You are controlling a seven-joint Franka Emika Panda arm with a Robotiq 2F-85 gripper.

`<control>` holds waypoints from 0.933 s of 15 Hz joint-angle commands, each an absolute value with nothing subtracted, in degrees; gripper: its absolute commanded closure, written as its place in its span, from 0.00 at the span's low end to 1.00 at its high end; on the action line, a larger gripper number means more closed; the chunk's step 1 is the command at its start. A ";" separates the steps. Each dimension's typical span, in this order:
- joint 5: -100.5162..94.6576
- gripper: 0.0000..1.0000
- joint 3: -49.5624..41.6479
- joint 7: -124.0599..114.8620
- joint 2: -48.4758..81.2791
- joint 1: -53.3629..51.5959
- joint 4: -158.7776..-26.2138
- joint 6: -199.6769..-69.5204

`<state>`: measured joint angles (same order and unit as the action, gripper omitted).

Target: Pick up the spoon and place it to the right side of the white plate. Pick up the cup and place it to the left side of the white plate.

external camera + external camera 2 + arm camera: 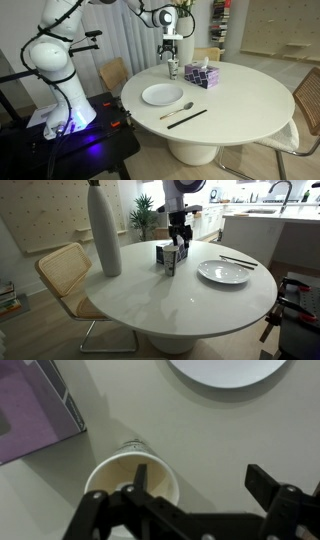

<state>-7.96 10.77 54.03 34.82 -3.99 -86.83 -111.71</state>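
The white cup with dark markings [173, 69] stands upright on the round table, next to the purple tissue box; it also shows in an exterior view [168, 259]. In the wrist view the cup's open mouth [115, 478] is at the lower left. My gripper [200, 482] is open just above it, with one finger over the cup's mouth and the other outside its wall; it shows in both exterior views [171, 52] [180, 236]. The white plate [162, 95] [224, 273] [228, 370] lies apart from the cup. The silvery spoon [178, 109] lies beside the plate.
A purple patterned tissue box [202, 75] [35, 405] stands right beside the cup. A long black stick [187, 118] lies near the spoon. A tall white vase [103, 230] stands on the table. Chairs [65, 275] stand around the table [240, 110].
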 commanded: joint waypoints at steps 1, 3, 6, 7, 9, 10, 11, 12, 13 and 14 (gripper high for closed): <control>-7.84 0.00 10.48 56.60 37.35 -4.19 -83.62 -110.34; -8.02 0.00 10.53 56.97 38.40 -4.49 -82.96 -110.17; -8.12 0.00 10.61 57.38 40.14 -5.12 -81.30 -109.74; -8.14 0.00 10.67 57.32 40.71 -5.32 -80.71 -109.68; -7.95 0.26 10.70 56.98 41.75 -5.65 -79.44 -109.58; -7.87 0.32 10.73 56.93 42.12 -5.77 -78.93 -109.56; -7.76 0.42 10.76 56.89 42.26 -5.77 -78.54 -109.56; -7.71 0.49 10.78 56.88 42.42 -5.76 -78.19 -109.58; -7.71 0.58 10.78 56.93 42.54 -5.74 -77.91 -109.58; -7.76 0.65 10.72 56.88 42.58 -5.73 -77.74 -109.72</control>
<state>-8.01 10.86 56.09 41.60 -5.39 -80.64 -111.69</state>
